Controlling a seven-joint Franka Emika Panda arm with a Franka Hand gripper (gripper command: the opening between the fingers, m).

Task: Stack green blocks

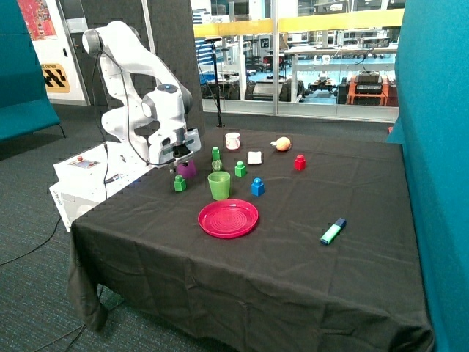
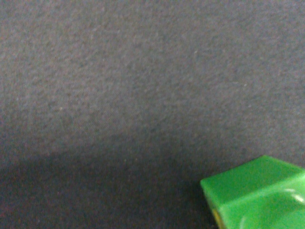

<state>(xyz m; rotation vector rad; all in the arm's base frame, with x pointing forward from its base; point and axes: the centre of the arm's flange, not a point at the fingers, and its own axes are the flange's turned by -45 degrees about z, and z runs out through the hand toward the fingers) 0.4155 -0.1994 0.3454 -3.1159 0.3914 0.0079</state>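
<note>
Three small green blocks stand apart on the black tablecloth. One (image 1: 179,183) is near the robot's edge of the table, one (image 1: 216,153) is farther back, and one (image 1: 240,169) is beside the translucent green cup (image 1: 219,185). None is stacked on another. My gripper (image 1: 179,156) hangs well above the cloth, close behind the nearest green block and next to a purple cup (image 1: 187,169). The wrist view shows bare cloth and the corner of one green block (image 2: 257,195) at the frame's edge. Nothing shows between the jaws there.
A pink plate (image 1: 228,218) lies in front of the green cup. A blue block (image 1: 257,187), a red block (image 1: 300,162), a white mug (image 1: 233,141), a small white object (image 1: 254,157), an orange fruit (image 1: 282,144) and a highlighter (image 1: 333,232) are spread over the table.
</note>
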